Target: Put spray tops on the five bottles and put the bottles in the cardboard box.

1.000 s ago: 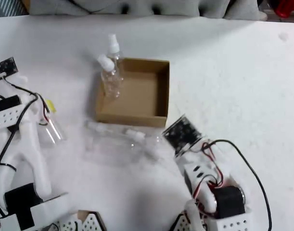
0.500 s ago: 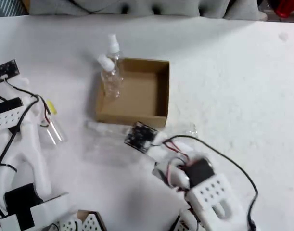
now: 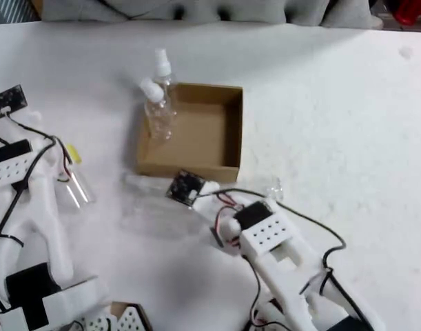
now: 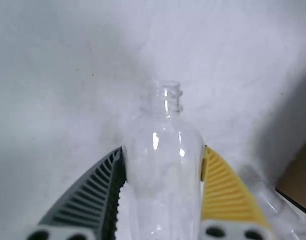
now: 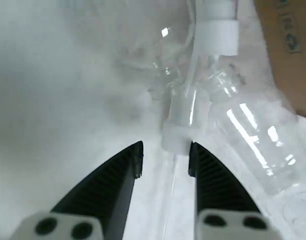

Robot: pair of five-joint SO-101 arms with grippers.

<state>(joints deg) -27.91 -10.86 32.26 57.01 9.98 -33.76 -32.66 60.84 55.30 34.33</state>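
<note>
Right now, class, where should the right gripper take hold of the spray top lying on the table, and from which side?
Grip the spray top at its white collar, probably the widest firm part; the dip tube looks too thin. It lies flat, so come from above, right gripper straddling the collar, clear of the bottle beside it.

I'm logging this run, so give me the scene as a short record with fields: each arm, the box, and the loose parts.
left gripper: shut on a capless bottle
right gripper: fingers open, tips just short of a loose spray top
box: cardboard, open on top
capped bottles: two, upright at the box's left wall
loose bottles: lying in front of the box
</note>
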